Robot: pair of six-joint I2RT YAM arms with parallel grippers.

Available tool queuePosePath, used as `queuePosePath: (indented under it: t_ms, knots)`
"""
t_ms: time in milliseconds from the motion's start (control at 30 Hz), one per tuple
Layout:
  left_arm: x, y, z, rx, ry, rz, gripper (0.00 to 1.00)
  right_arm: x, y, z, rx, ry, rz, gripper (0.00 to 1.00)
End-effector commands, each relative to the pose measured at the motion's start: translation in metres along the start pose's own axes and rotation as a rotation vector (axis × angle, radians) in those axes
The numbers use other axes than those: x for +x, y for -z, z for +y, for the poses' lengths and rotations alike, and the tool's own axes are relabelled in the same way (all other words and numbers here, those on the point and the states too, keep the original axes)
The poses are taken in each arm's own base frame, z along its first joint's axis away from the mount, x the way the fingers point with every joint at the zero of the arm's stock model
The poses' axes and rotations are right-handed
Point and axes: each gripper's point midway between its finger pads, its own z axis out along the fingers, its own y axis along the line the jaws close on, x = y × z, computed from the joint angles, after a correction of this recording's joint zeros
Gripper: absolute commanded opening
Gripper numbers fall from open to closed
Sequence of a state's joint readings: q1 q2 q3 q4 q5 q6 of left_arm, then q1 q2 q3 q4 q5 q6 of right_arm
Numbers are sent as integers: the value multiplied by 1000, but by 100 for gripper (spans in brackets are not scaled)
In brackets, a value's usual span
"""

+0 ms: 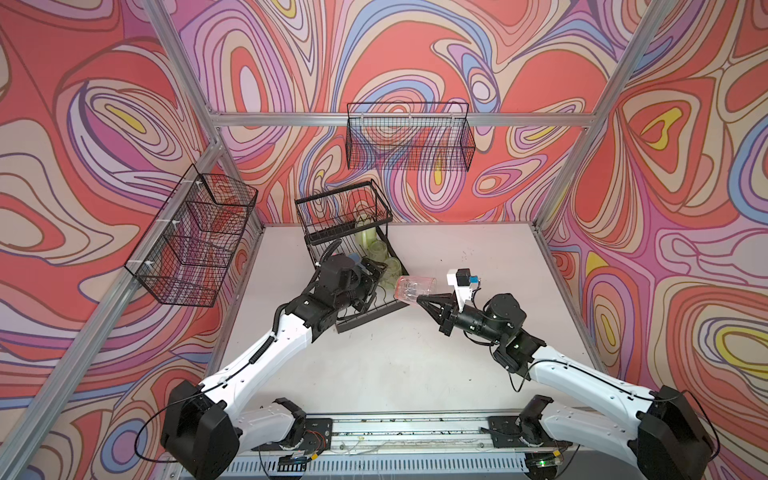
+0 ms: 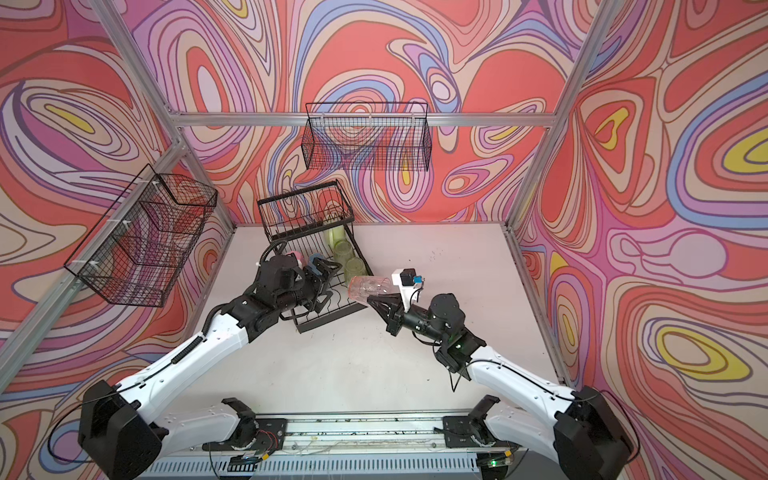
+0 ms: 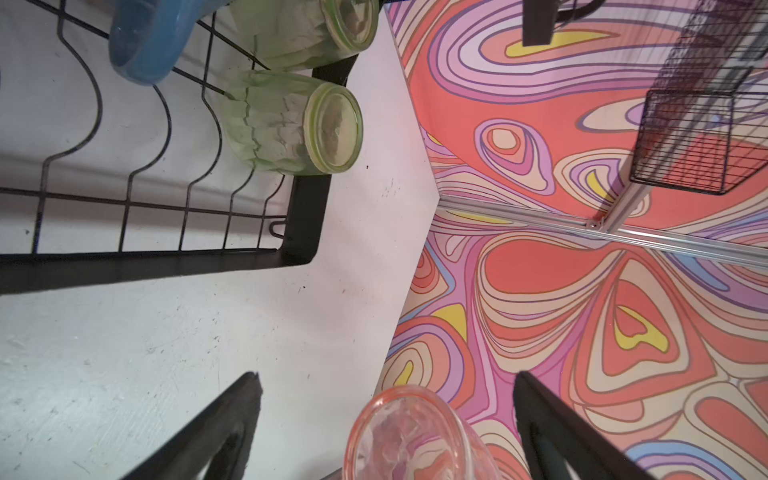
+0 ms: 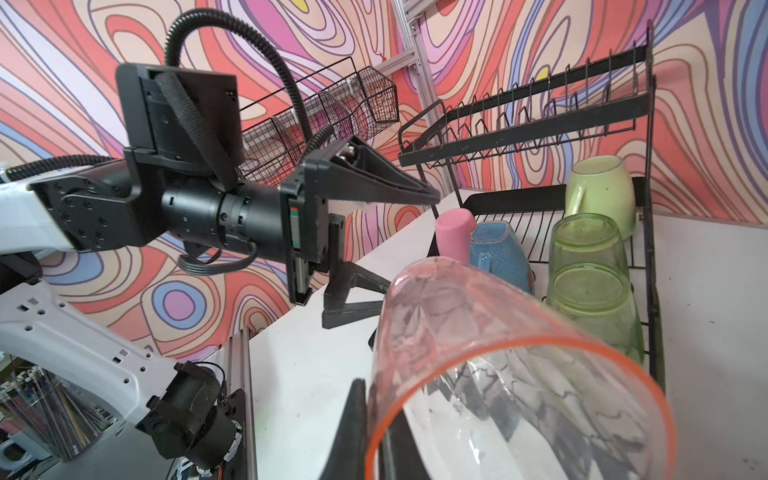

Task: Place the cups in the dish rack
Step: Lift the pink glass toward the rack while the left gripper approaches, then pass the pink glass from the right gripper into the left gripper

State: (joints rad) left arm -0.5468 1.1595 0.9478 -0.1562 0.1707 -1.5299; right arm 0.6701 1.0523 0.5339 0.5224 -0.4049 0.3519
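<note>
Pink tumbler [image 4: 498, 353], partly beyond frame edge

- We see a robot lab's test cell, built as a booth.
- An aluminium frame [image 1: 291, 119] bounds it, and printed swirl-pattern panels [image 1: 415, 50] serve as its walls.
- The left arm [image 1: 257, 353] and right arm [image 1: 582, 374] stand on a metal rail [image 1: 415, 432] at the front of a white tabletop [image 1: 415, 365].
- Wire-mesh baskets [image 1: 409, 141] hang from the frame, and a black dish rack [image 3: 305, 216] stands in as the kitchen prop.

cups [image 1: 376, 249] in dish rack [image 1: 361, 319], tumbler [image 1: 415, 286] beside it
</note>
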Motion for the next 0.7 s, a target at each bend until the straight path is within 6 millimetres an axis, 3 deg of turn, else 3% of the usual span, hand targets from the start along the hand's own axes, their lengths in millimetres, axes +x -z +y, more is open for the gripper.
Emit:
queuePosePath:
  t_ms: [0,133,267,667]
  knots:
    - [-2,30,-25,111,97,-56,99,-24,2,0,44,59,-78,0]
    - [-4,43,-35,173,126,-81,100,-28,-2,4,28,64,-85,0]
    - [-1,43,-43,187,129,-65,100,-33,-8,5,19,78,-99,0]
    - [14,3,-43,168,171,24,100,-44,-27,4,5,102,-112,0]
